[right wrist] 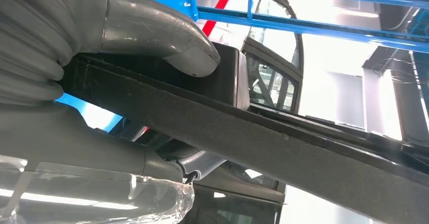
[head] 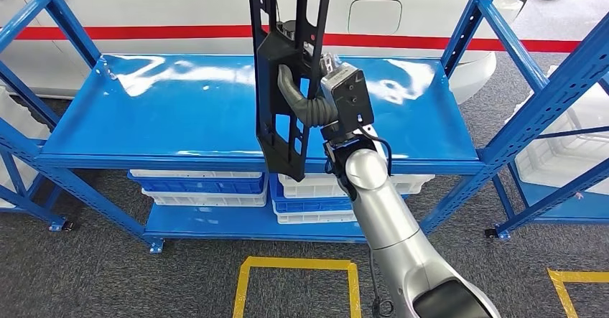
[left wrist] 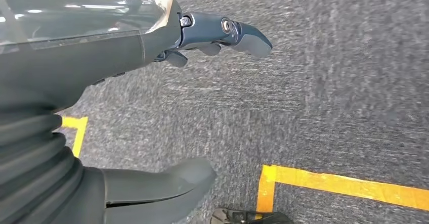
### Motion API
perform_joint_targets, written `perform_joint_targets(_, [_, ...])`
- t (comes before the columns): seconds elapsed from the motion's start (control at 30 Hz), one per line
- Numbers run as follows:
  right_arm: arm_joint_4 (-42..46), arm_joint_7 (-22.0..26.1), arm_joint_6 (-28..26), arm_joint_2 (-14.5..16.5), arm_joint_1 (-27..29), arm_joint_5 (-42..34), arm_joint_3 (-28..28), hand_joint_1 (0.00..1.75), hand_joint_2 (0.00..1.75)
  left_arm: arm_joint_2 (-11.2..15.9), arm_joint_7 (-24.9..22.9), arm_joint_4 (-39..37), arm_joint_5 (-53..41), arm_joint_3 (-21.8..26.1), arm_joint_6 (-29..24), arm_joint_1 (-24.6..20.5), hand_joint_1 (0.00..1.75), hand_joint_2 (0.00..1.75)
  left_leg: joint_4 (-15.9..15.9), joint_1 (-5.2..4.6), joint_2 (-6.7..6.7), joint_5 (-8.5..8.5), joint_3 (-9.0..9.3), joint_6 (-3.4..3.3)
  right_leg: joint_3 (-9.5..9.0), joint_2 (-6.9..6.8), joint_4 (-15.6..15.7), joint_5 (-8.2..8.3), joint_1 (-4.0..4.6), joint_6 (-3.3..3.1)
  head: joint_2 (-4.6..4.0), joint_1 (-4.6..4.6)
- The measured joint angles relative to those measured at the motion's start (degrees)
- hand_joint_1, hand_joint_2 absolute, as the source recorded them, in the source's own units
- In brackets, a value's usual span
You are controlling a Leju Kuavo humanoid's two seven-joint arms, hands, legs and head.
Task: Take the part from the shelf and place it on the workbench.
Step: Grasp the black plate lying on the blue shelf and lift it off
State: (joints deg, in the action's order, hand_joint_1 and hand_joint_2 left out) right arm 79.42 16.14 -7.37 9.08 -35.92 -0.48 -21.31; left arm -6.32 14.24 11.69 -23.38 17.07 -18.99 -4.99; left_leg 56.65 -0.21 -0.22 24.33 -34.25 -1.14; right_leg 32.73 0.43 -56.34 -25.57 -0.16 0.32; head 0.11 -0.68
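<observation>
A long black plastic part point(head: 287, 67) with cut-out slots stands nearly upright in the air in front of the blue shelf point(head: 179, 124). My right hand point(head: 316, 95) grips it near its middle, the grey thumb wrapped across the front. In the right wrist view the thumb point(right wrist: 167, 37) presses on the part's black bar point(right wrist: 283, 143). My left hand point(left wrist: 152, 107) hangs over grey carpet with its fingers point(left wrist: 227, 34) apart and nothing in it.
The shelf's upper board is bare and glossy. White and blue bins point(head: 208, 185) sit on its lower level. Blue shelf posts point(head: 553, 95) stand at the right. Yellow floor tape point(head: 294, 275) marks the carpet below. A white body with a red stripe point(head: 143, 32) is behind.
</observation>
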Motion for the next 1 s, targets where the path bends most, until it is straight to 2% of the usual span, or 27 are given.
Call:
perform_joint_targets(0.2, [1.92,0.88,0.25,-0.43,1.81,-1.74,-0.62,1.75,1.75,-0.09,-1.41,0.00,0.62,0.60,1.61,0.00,0.00,1.75,0.00,0.01,0.00,0.00,-0.01,0.00,0.00,0.00,0.00,0.00,0.00,0.00,0.00,0.00])
perform_joint_targets(0.5, [3.38,1.52,0.06,-0.97,3.27,-1.87,-1.72,1.75,1.75,-0.13,0.33,0.00,1.50,1.48,2.68,0.01,0.00,1.75,0.09,-0.04,0.00,0.07,-0.05,-0.06,-0.03,0.00,0.06,0.02,-0.09,0.04,0.00,0.00])
perform_joint_targets(0.6, [3.58,1.87,-0.35,-1.10,3.59,-1.64,-1.85,1.75,1.75,-0.05,0.38,0.00,1.57,1.61,3.01,0.02,0.00,1.75,0.35,-0.20,-0.01,0.35,-0.22,-0.77,-0.08,0.00,0.28,0.10,-0.42,0.43,0.00,0.02])
perform_joint_targets(0.67, [3.96,2.11,-0.60,-1.16,3.73,-1.40,-1.90,1.75,1.75,-0.04,0.38,0.00,1.65,1.64,3.30,0.03,0.00,1.75,-0.49,-0.04,0.09,-0.16,0.28,-1.29,-0.07,-0.03,0.20,-0.02,-0.22,0.76,0.00,0.02])
perform_joint_targets(0.73, [4.33,2.30,-0.79,-1.25,3.73,-1.16,-1.95,1.75,1.75,-0.09,0.37,0.00,1.71,1.68,3.48,0.01,0.00,1.75,-1.72,0.34,0.28,-0.99,1.04,-1.80,1.15,-0.08,-2.70,-1.81,-0.03,0.64,0.00,-0.08])
perform_joint_targets(0.8, [4.47,2.40,-1.00,-1.46,3.89,-0.89,-2.01,1.75,1.75,-0.11,0.32,0.00,1.72,1.80,3.67,-0.02,0.00,1.75,-2.11,0.53,0.39,-1.31,1.23,-2.04,4.39,-0.10,-9.89,-5.24,-0.23,0.25,0.00,-0.19])
perform_joint_targets(0.83, [4.50,2.40,-1.11,-1.59,4.09,-0.75,-2.03,1.75,1.75,-0.12,0.28,0.00,1.74,1.91,3.78,-0.01,0.00,1.75,-2.09,0.56,0.39,-1.33,1.16,-2.04,6.14,-0.10,-13.69,-6.63,-0.42,0.32,0.00,-0.22])
perform_joint_targets(0.87, [4.51,2.38,-1.19,-1.71,4.33,-0.66,-2.04,1.75,1.75,-0.13,0.25,0.00,1.78,2.02,3.84,0.01,0.00,1.75,-2.06,0.60,0.37,-1.34,1.10,-1.98,7.19,-0.11,-15.96,-7.28,-0.67,0.65,0.00,-0.21])
perform_joint_targets(0.9, [4.51,2.35,-1.25,-1.80,4.50,-0.58,-2.04,1.75,1.75,-0.13,0.22,0.00,1.82,2.11,3.88,0.03,0.00,1.75,-1.97,0.70,0.35,-1.34,1.02,-1.84,7.12,-0.13,-15.97,-6.98,-0.99,1.26,0.00,-0.22])
perform_joint_targets(0.93, [4.52,2.33,-1.30,-1.84,4.58,-0.54,-2.05,1.75,1.75,-0.14,0.20,0.00,1.86,2.17,3.92,0.05,0.00,1.75,-1.78,0.86,0.31,-1.30,0.95,-1.59,5.83,-0.19,-13.54,-5.80,-1.37,2.06,0.00,-0.22])
perform_joint_targets(0.97, [4.56,2.32,-1.34,-1.87,4.56,-0.52,-2.09,1.75,1.75,-0.13,0.20,0.00,1.88,2.21,3.94,0.05,0.00,1.75,-1.38,1.03,0.26,-1.15,0.81,-1.20,3.58,-0.28,-9.27,-4.14,-1.80,2.92,0.00,-0.23])
perform_joint_targets(1.0, [4.61,2.32,-1.38,-1.88,4.49,-0.52,-2.13,1.75,1.75,-0.09,0.21,0.00,1.91,2.25,3.97,0.03,0.00,1.75,-0.82,1.10,0.18,-0.93,0.55,-0.70,1.49,-0.28,-5.43,-2.76,-1.99,3.48,0.00,-0.24])
